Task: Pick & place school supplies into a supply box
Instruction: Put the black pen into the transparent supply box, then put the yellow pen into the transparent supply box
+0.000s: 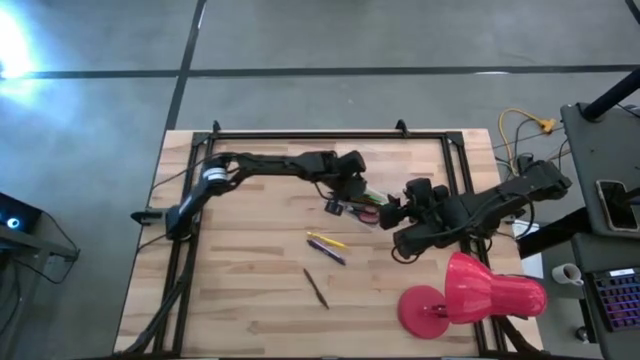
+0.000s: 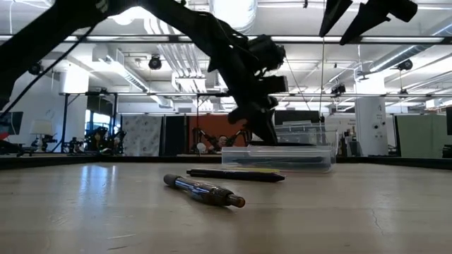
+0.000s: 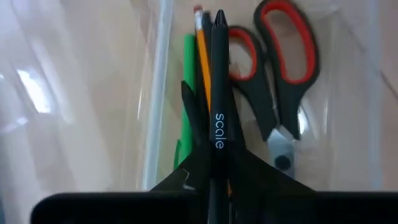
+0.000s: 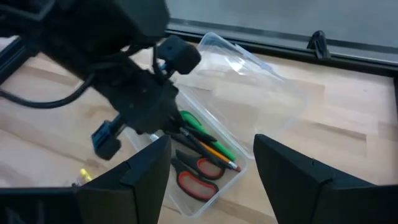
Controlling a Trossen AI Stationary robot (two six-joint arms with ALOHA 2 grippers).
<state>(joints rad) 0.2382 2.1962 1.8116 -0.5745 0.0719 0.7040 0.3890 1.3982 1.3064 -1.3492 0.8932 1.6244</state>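
Observation:
The clear supply box (image 1: 368,212) stands mid-table with its lid (image 4: 249,62) open. Inside lie red-handled scissors (image 3: 283,74), a green pen (image 3: 186,93) and an orange pencil (image 3: 202,56); they also show in the right wrist view (image 4: 196,177). My left gripper (image 3: 211,171) hangs over the box (image 4: 242,165), shut on a black pen (image 3: 219,93) marked "scale". My right gripper (image 4: 211,180) is open and empty just right of the box (image 2: 275,156). A yellow pen and a purple pen (image 1: 327,245) and a dark pen (image 1: 316,288) lie on the table. My left gripper pinches the black pen between its two fingers, on the barrel below the lettering (image 3: 217,155). The fingers come from above and slant down into the box. The pen runs on ahead of the fingers, over the green pen and the pencil. Whether its tip (image 3: 219,15) rests on the box floor I cannot tell.
A large pink-red lamp-shaped object (image 1: 470,295) lies at the table's near right corner. The dark pen (image 2: 205,190) lies nearest the front edge, the yellow and purple pair (image 2: 236,174) between it and the box. A black frame rail (image 1: 330,135) runs along the far edge.

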